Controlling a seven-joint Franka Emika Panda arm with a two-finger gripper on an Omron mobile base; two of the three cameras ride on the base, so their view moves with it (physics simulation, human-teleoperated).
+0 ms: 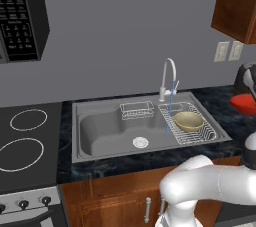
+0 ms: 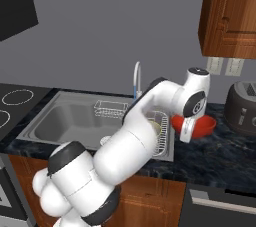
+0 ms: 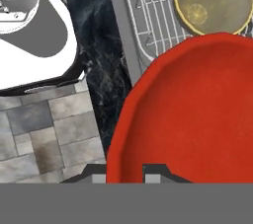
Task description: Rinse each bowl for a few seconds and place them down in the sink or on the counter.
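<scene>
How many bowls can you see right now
2. The tan bowl sits in the wire rack on the sink's right side. The red bowl is held in the gripper, above the counter right of the sink.

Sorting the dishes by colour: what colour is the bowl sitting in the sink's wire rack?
The bowl in the wire rack is tan-yellow, clearest in the left base view.

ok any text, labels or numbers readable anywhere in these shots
None can be read.
Black microwave control panel: rows of small white button markings, too blurred to read.
Dark grey rounded appliance: pale marks on its front, too small to read.
Glossy red bowl, tan bowl: no markings visible.
</scene>
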